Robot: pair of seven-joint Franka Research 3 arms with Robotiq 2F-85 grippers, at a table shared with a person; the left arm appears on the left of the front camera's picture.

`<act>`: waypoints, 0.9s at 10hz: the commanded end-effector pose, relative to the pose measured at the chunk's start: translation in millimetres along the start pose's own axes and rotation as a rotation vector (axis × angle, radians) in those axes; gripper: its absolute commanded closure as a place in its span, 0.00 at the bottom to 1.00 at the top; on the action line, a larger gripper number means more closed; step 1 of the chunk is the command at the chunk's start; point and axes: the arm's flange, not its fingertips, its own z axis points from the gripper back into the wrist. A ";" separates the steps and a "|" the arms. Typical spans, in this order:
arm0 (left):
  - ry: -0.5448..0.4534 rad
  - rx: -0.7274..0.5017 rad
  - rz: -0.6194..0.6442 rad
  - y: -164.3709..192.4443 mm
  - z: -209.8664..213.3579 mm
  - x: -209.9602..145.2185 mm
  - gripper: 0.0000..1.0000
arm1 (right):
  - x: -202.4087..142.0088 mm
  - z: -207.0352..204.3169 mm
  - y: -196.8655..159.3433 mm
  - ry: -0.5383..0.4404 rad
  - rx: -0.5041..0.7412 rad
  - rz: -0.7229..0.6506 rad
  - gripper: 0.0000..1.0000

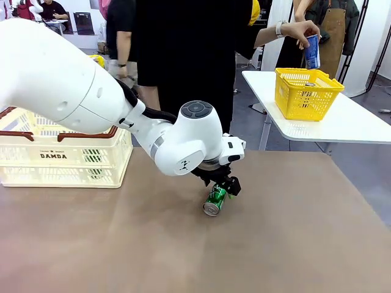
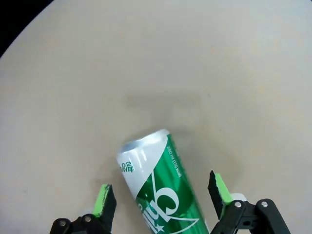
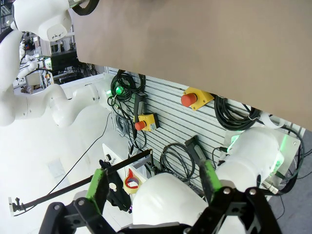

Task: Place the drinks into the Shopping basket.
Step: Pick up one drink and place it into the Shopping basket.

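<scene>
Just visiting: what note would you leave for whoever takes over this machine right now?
Left tool: open, straddling the green metal can lying sideways on the brown table, not gripped.
Right tool: open, empty.
Cream slotted plastic shopping basket: table's left side.
Person's hand holds a blue-and-white can near the yellow basket.
To do: grip green can, put it in cream basket.

Brown table (image 1: 293,232): directly beneath the jaws of the left gripper (image 1: 223,188).
Yellow basket (image 1: 305,91): well apart from those jaws, far right, on white table (image 1: 348,125).
Red stop buttons (image 3: 195,99): ahead of the right gripper (image 3: 153,174) jaws, on slatted panel (image 3: 165,122), beside black cables (image 3: 229,114).
</scene>
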 end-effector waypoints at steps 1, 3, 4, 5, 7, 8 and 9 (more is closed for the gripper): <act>0.026 0.035 0.032 -2.7 -2.2 3.5 0.00 | 0.3 1.6 1.5 -0.001 0.009 0.014 0.00; 0.035 0.041 0.035 -0.8 -1.3 3.4 0.27 | 0.3 1.6 1.5 -0.001 0.009 0.014 0.00; 0.068 0.038 0.035 0.6 -1.0 5.4 0.85 | 0.3 1.6 1.5 -0.001 0.009 0.014 0.00; 0.079 0.046 0.028 2.0 -2.6 3.9 1.00 | 0.3 1.6 1.5 -0.001 0.009 0.014 0.00; 0.151 0.044 0.057 8.2 0.8 0.5 1.00 | 0.3 1.6 1.5 -0.001 0.009 0.014 0.00; 0.250 0.034 0.062 20.2 25.3 -3.3 1.00 | 0.3 1.6 1.5 -0.001 0.009 0.014 0.00; 0.335 -0.032 0.037 41.6 87.5 -13.3 1.00 | 0.3 1.6 1.5 -0.001 0.009 0.014 0.00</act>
